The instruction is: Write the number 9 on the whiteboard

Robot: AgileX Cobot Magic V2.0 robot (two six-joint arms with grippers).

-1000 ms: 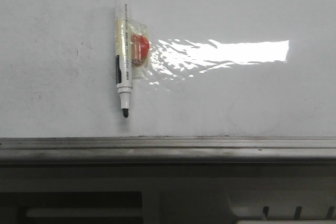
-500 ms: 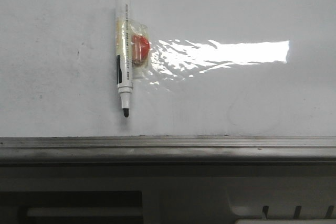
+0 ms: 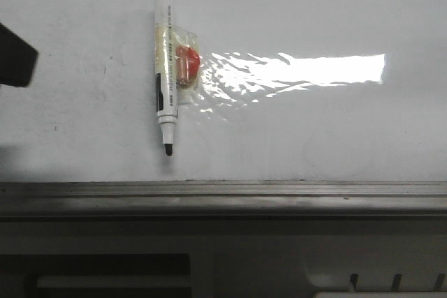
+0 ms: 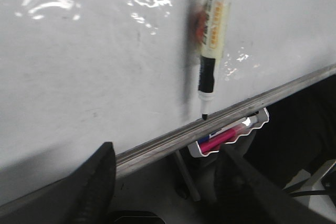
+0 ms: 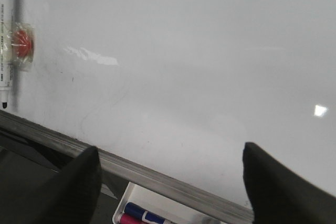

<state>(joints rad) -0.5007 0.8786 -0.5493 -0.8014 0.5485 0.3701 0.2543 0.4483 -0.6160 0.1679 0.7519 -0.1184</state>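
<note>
So we bring the wide-open, empty left gripper (image 4: 165,182) squarely around the marker (image 3: 165,68) stuck point-down on the whiteboard (image 3: 314,5) just above its rail (image 3: 223,197), right gripper (image 5: 170,182) also open, no 9 written yet.

White marker (image 3: 165,61), black tip, on glossy white whiteboard (image 3: 314,130).

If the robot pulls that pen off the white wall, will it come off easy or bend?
The marker pen looks like rigid plastic, so it probably won't bend. It seems to cling by a red magnet under clear tape, so it likely resists slightly, then pops free. Its round barrel might slip or roll.
</note>
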